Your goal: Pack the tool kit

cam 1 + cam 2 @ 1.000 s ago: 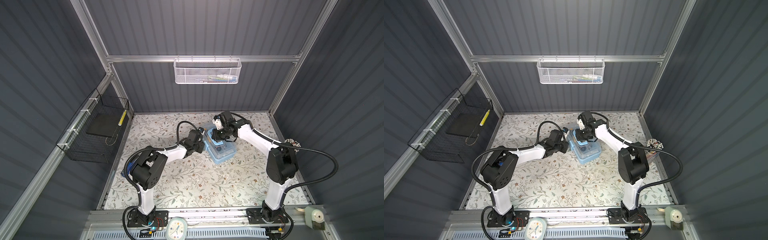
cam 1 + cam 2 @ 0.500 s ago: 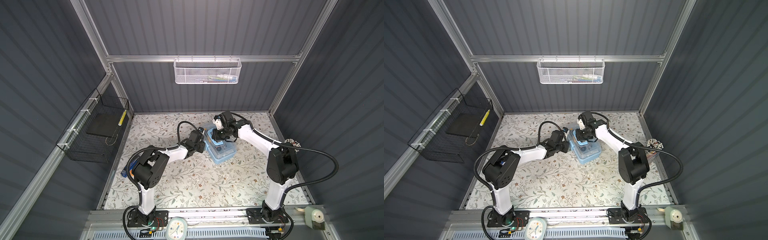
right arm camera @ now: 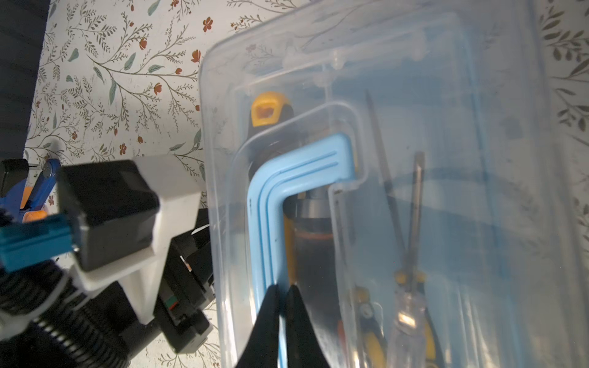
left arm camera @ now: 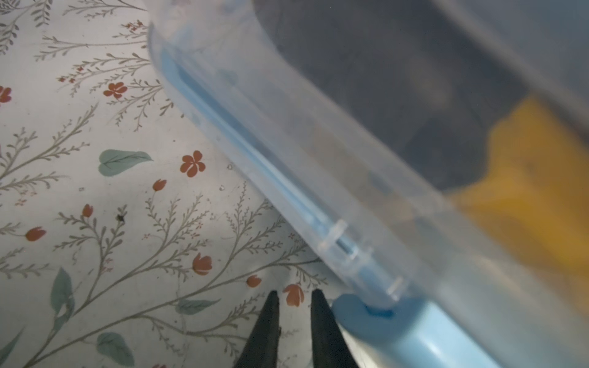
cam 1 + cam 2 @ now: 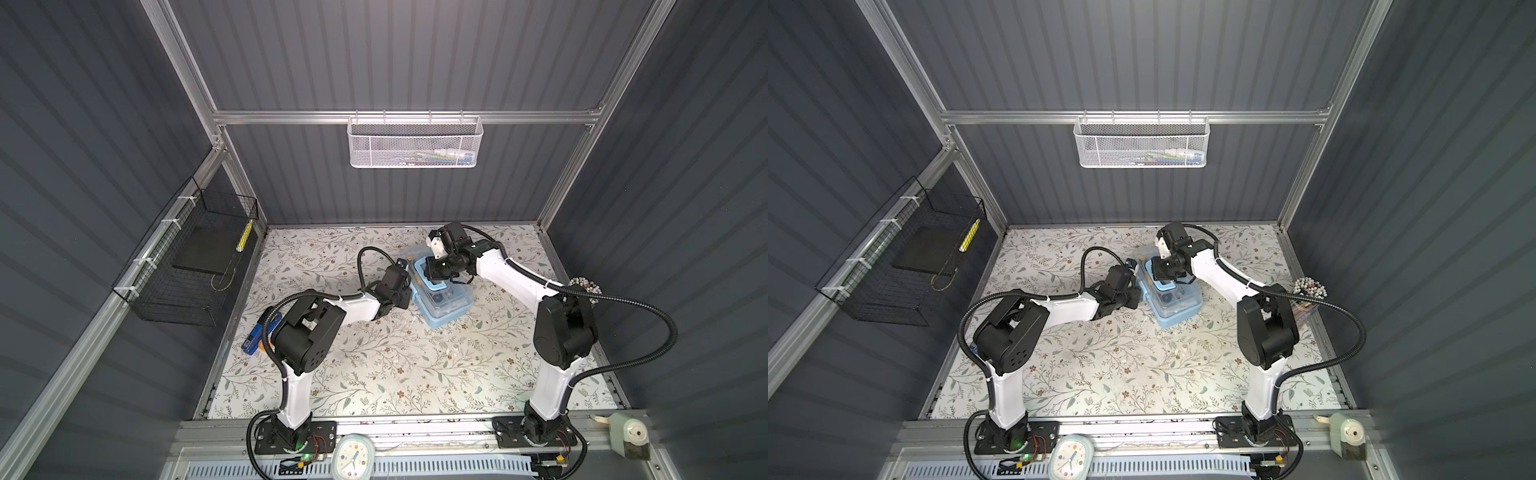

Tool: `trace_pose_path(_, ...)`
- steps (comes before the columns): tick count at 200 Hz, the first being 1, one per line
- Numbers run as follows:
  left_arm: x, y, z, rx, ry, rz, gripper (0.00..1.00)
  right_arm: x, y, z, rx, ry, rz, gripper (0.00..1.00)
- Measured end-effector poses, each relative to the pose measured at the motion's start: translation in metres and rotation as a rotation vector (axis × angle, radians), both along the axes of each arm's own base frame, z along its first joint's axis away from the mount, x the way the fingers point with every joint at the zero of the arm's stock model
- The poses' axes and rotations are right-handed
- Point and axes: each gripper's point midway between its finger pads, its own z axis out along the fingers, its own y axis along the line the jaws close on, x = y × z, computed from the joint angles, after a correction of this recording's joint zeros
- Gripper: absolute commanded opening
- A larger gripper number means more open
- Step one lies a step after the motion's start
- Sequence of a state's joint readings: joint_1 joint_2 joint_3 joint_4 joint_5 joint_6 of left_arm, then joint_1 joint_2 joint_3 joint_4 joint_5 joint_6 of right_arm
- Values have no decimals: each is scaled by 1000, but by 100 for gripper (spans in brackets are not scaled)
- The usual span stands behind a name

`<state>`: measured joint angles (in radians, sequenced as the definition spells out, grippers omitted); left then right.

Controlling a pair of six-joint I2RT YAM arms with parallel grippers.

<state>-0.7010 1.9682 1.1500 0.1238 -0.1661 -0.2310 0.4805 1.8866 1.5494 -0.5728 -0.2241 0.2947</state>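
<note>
The tool kit (image 5: 446, 309) (image 5: 1177, 311), a light-blue case with its clear lid down, lies mid-mat in both top views. My right gripper (image 3: 286, 288) (image 5: 434, 274) comes down from above and is shut on the kit's blue handle (image 3: 299, 165). Through the lid I see a yellow-black screwdriver handle (image 3: 269, 110), a clear-handled screwdriver (image 3: 411, 223) and thin metal tools. My left gripper (image 4: 294, 294) (image 5: 407, 297) sits low on the mat against the case's left side. Its jaws are nearly together with nothing between them, and one fingertip (image 4: 318, 306) rests by the case's blue corner (image 4: 353, 310).
A white mesh basket (image 5: 413, 143) hangs on the back wall and a black wire basket (image 5: 191, 257) on the left wall. A blue tool (image 5: 253, 336) lies at the mat's left edge, a beaded ball (image 5: 584, 286) at its right edge. A clock (image 5: 353, 457) and a sharpener (image 5: 629, 440) sit in front.
My right gripper's jaws have closed the last bit onto the handle. The left arm's elbow has shifted slightly. The case has not moved.
</note>
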Motion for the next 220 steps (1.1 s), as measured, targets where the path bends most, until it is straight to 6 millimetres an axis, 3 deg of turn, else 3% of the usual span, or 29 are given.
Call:
trace_pose_path(42, -7, -10, 0, -19, 9, -8, 21, 0, 0, -1, 7, 1, -10, 9)
trace_pose_path(99, -7, -10, 0, -20, 8, 12, 24, -1, -1, 0, 12, -11, -16, 11)
trace_pose_path(111, -7, -8, 0, -11, 3, 17, 30, -1, -2, 0, 11, -14, -17, 13)
trace_pose_path(132, -12, -2, 1, 25, -3, 18, 57, -5, -1, 1, 12, -12, -16, 19)
trace_pose_path(141, -16, 1, 3, 37, -6, 23, 68, -6, -2, 2, 8, -13, -13, 30)
trace_pose_path(156, -20, 6, 13, 55, -26, 29, 77, -12, -3, 1, -3, -8, -5, 37)
trace_pose_path(164, -22, 8, 22, 64, -44, 29, 84, -13, -4, 5, -10, -20, -13, 47)
trace_pose_path(177, -22, 13, 38, 67, -75, 39, 87, -14, -8, 14, -18, -44, -16, 56)
trace_pose_path(220, -14, 22, 95, 13, -192, 75, 100, -14, -17, 81, 4, -215, -19, 87)
